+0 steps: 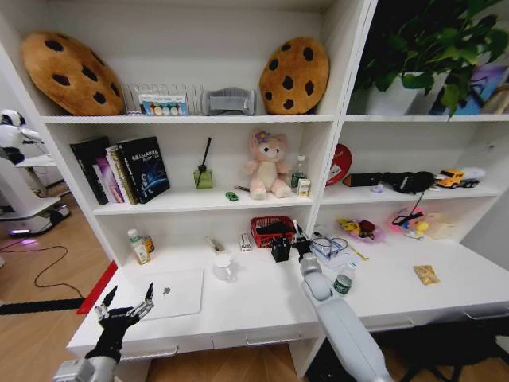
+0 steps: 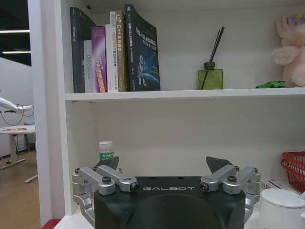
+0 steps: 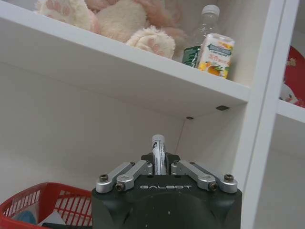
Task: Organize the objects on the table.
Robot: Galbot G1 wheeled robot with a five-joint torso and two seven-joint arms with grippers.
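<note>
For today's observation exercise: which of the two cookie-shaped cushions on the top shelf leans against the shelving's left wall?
The larger cookie cushion, tilted at the shelf's left end; the smaller cookie cushion stands further right.

My head camera looks forward and down over the table (image 1: 238,306) from mid-range, while both wrist cameras face the shelving close-up, each sharing the red basket (image 1: 272,231), toward 3 o'clock in the left one and 8 o'clock in the right.

laptop (image 1: 171,292): matt silver metal | table (image 1: 262,306): smooth white | basket (image 1: 272,231): red mesh

Bare desktop (image 1: 262,306) before white mug (image 1: 223,267)
</note>
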